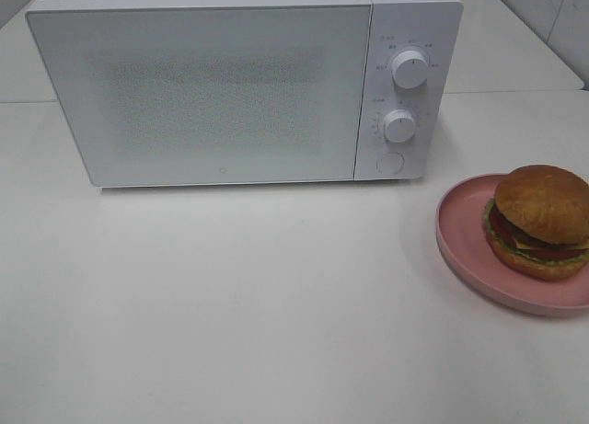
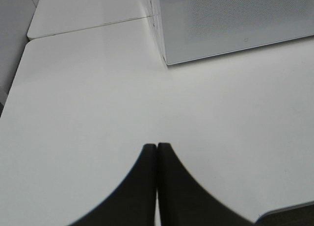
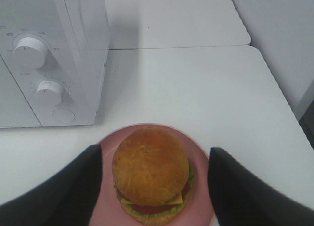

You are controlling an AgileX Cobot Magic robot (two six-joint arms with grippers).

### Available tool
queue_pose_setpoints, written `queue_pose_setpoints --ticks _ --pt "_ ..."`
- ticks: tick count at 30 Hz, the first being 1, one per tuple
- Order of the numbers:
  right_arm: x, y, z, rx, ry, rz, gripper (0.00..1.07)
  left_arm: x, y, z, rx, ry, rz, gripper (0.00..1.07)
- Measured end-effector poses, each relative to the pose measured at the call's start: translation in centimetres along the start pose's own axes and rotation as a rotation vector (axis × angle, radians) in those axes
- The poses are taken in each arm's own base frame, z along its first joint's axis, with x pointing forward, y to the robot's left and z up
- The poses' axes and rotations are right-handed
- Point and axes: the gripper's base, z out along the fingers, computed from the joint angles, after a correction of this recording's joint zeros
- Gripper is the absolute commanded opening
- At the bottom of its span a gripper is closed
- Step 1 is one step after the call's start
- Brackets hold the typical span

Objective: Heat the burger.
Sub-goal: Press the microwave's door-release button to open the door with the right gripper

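Now the burger [image 3: 151,172] lies untouched under the right gripper [image 3: 154,155], fingers spread.
Its pink plate [image 3: 198,146] stands by the microwave [image 1: 221,93], knob side; left gripper [image 2: 157,148] pressed together.

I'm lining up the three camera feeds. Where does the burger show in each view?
Exterior high: burger at the right edge, on the pink plate, right of the microwave.
Left wrist: not in it.
Right wrist: on the plate, between the open fingers.
Shared landmark: the microwave's white front, in all three.
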Motion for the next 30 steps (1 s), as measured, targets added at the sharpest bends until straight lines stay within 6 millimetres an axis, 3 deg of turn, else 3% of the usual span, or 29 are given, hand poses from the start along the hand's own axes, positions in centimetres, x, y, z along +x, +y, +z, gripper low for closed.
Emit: queue_pose_setpoints --ticks 1,4,6,9,10,11,13,23,30 --pt "-0.3 0.1 1.2 -0.003 -0.001 -0.001 0.54 0.0 0.0 0.0 0.0 0.0 0.0 0.0" --pt "-0.6 0.1 2.3 -0.006 -0.011 -0.002 0.48 0.0 0.0 0.0 0.0 0.0 0.0 0.0" --pt "-0.9 0.2 3.9 -0.01 -0.024 -0.003 0.35 0.0 0.0 0.0 0.0 0.0 0.0 0.0" --pt "-0.9 0.2 4.4 -0.012 -0.025 -0.004 0.31 0.0 0.0 0.0 0.0 0.0 0.0 0.0" --pt "-1.0 0.3 5.5 -0.015 -0.032 -0.004 0.19 0.0 0.0 0.0 0.0 0.0 0.0 0.0" --pt "-1.0 0.3 5.5 -0.015 -0.032 -0.004 0.19 0.0 0.0 0.0 0.0 0.0 0.0 0.0" --pt "-1.3 0.4 7.4 -0.021 -0.064 -0.005 0.0 0.0 0.0 0.0 0.0 0.0 0.0 0.0" --pt "-1.3 0.7 10.6 -0.04 -0.126 0.004 0.0 0.0 0.0 0.0 0.0 0.0 0.0 0.0" --pt "-0.8 4.2 12.1 -0.17 -0.132 -0.038 0.0 0.0 0.0 0.0 0.0 0.0 0.0 0.0"
